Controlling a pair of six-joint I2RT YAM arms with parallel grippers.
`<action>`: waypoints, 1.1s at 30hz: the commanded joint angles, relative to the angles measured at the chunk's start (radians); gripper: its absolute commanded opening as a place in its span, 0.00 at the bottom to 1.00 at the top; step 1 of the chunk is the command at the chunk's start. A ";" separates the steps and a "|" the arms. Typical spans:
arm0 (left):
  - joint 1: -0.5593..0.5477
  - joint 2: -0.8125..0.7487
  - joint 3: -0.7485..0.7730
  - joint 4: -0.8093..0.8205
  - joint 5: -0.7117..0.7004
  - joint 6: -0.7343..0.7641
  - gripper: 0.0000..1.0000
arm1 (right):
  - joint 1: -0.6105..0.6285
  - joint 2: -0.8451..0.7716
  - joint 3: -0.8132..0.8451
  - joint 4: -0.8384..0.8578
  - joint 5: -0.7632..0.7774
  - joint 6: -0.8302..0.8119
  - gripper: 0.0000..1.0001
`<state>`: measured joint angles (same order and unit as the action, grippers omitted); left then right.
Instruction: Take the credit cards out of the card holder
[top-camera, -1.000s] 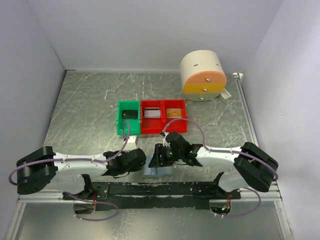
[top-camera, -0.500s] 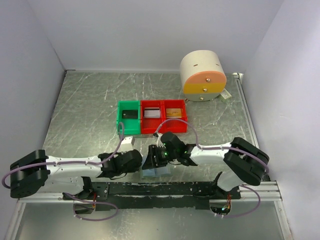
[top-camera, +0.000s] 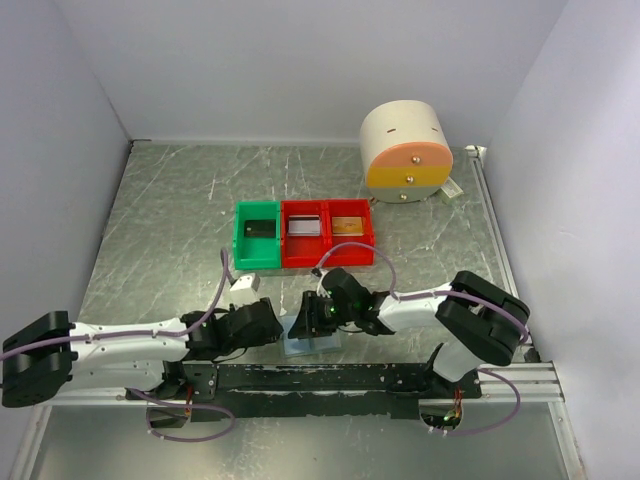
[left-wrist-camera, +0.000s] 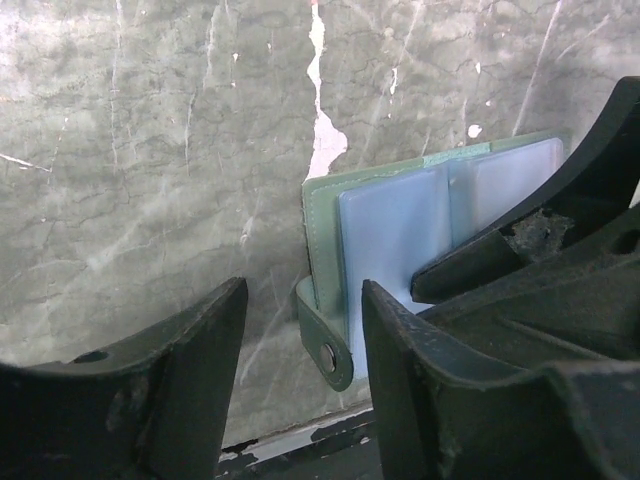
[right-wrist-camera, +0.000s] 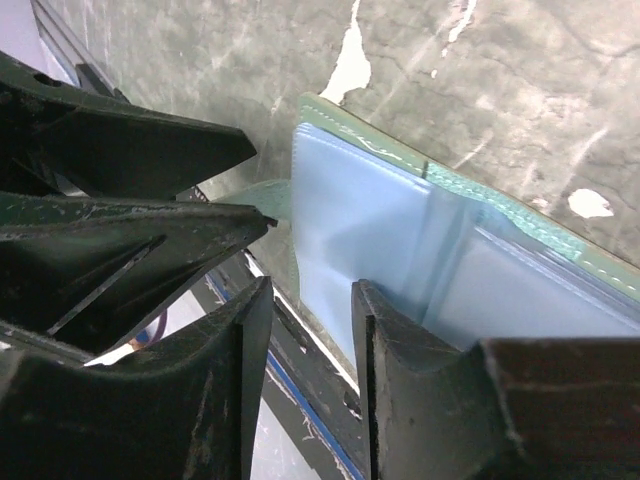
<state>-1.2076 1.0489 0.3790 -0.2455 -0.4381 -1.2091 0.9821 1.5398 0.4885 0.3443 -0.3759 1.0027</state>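
Marbled grey table (top-camera: 150, 220) — one pale-blue card holder (left-wrist-camera: 400, 230), flat; left gripper (left-wrist-camera: 303, 300) released, right gripper (right-wrist-camera: 310, 290) closing.

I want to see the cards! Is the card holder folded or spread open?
Spread open: the card holder lies flat, two pale blue pockets side by side.

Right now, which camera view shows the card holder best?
Left wrist: the card holder lies open, both pockets and snap tab visible. Right wrist crops it; top external shows only a small pale patch.
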 joint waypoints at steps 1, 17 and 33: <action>-0.001 -0.033 -0.030 0.083 -0.011 0.014 0.64 | 0.001 -0.009 -0.023 0.015 0.039 0.021 0.36; 0.000 0.270 0.156 -0.050 -0.014 0.026 0.44 | 0.000 -0.183 0.053 -0.182 0.070 -0.069 0.37; -0.001 0.215 0.108 0.027 0.004 0.049 0.36 | -0.012 -0.409 0.024 -0.593 0.359 -0.104 0.52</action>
<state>-1.2076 1.2881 0.5087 -0.2283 -0.4473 -1.1732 0.9718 1.1309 0.5343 -0.1844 -0.0563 0.9005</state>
